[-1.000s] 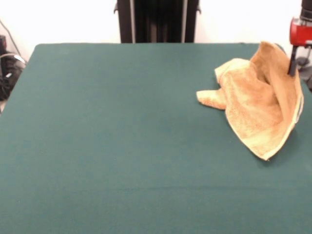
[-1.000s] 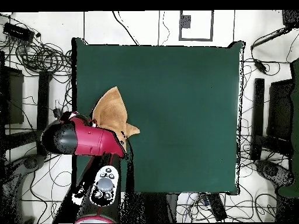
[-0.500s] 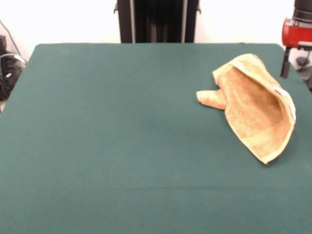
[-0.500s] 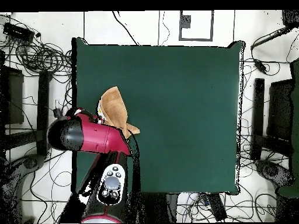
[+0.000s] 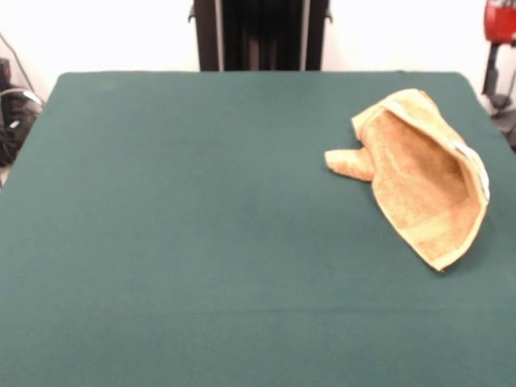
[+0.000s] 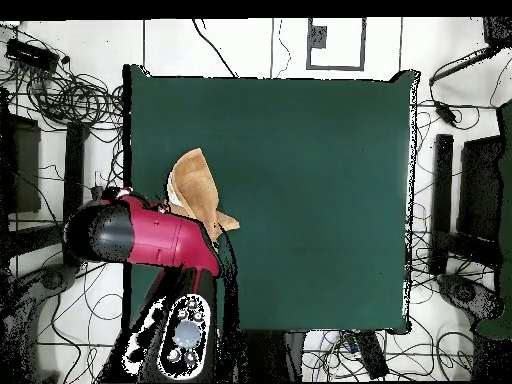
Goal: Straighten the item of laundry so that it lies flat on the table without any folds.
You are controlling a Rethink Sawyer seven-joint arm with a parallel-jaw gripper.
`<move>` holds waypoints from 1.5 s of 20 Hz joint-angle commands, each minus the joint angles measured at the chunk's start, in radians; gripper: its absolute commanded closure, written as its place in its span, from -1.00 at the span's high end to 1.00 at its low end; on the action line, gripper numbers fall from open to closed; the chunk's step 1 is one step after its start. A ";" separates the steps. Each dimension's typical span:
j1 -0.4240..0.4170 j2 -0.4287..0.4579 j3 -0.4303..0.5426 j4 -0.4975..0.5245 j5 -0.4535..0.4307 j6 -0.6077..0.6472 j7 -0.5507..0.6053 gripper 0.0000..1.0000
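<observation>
The golden-orange towel (image 5: 419, 173) lies crumpled and folded over on itself at the right far part of the green table (image 5: 201, 226). A small white tag (image 5: 482, 182) shows on its right edge, and a bunched corner sticks out to the left. The gripper (image 5: 488, 74) hangs at the picture's top right edge, beyond the table's corner, above and apart from the towel. In the overhead view the towel (image 6: 195, 185) lies by the table's (image 6: 300, 180) left edge, and the red arm (image 6: 140, 235) overhangs its near side and hides the gripper.
The black pedestal (image 5: 260, 35) stands behind the table's far edge. Dark gear and cables (image 5: 12, 113) sit off the left side. In the overhead view, cables (image 6: 60, 90) and stands (image 6: 470, 200) ring the table.
One second ago the gripper held up a corner of the towel. It has let go, the towel has dropped into a fold, and the gripper has risen and drawn off to the right.
</observation>
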 commanded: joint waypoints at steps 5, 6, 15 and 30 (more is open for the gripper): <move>-0.064 -0.062 0.004 0.078 -0.013 0.181 0.155 1.00; -0.094 -0.079 0.014 0.104 -0.021 0.177 0.115 1.00; -0.287 -0.082 0.128 0.197 -0.110 0.017 -0.034 1.00; -0.298 -0.054 0.278 0.317 -0.002 -0.281 0.223 1.00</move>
